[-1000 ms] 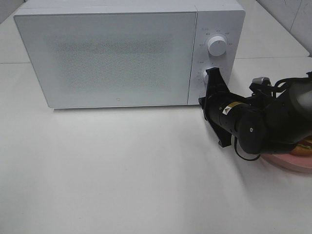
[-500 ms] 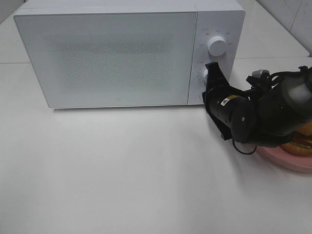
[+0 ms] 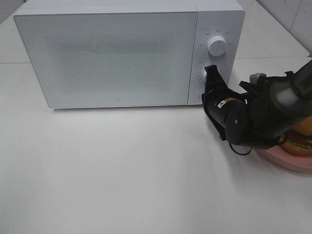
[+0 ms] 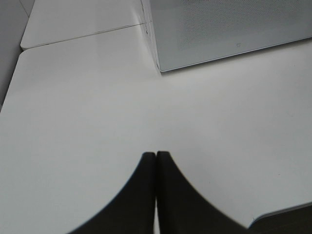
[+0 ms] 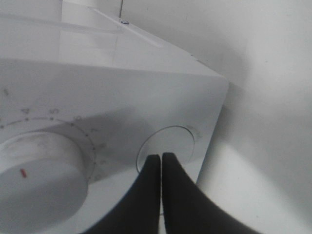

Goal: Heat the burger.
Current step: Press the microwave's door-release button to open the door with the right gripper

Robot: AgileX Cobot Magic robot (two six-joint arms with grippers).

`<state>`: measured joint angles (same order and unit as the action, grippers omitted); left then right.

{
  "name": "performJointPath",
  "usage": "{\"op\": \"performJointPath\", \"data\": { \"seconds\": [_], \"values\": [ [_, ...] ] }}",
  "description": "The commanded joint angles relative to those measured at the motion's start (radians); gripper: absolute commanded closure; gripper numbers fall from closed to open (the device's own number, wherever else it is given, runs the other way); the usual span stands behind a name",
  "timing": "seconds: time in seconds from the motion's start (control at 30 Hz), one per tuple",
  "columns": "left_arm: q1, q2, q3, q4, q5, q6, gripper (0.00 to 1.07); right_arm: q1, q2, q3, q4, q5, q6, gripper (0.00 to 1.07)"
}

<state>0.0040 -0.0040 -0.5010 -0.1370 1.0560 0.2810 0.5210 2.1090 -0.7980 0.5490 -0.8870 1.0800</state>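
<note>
White table (image 3: pixel 122 170), tiled wall (image 3: pixel 295 11) behind: the right gripper (image 3: pixel 210 71), closed and empty, points at the microwave (image 3: pixel 107 53) button (image 5: pixel 170 142). The burger (image 3: pixel 303 139) sits on a pink plate (image 3: pixel 287 164) at four o'clock from the microwave. The left gripper (image 4: pixel 156 155) is closed and empty.

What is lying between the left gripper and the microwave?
Nothing. In the left wrist view, only bare white table stretches from the shut left gripper to the microwave.
</note>
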Motion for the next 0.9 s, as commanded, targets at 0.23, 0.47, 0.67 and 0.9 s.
{"op": "performJointPath", "data": {
  "seconds": [0.23,0.47,0.67,0.9],
  "values": [
    [-0.002,-0.021,0.001,-0.003,-0.014,-0.003,1.06,0.0,0.026,-0.018,-0.005,-0.053,-0.019,1.07],
    [-0.002,-0.021,0.001,-0.003,-0.014,-0.003,1.06,-0.035,0.026,-0.037,-0.016,-0.047,-0.019,1.07],
    [-0.002,-0.021,0.001,-0.003,-0.014,-0.003,1.06,-0.047,0.026,-0.061,-0.035,-0.033,-0.019,1.07],
    [-0.002,-0.021,0.001,-0.003,-0.014,-0.003,1.06,-0.047,0.045,-0.107,-0.058,-0.03,-0.007,1.07]
  ]
}}
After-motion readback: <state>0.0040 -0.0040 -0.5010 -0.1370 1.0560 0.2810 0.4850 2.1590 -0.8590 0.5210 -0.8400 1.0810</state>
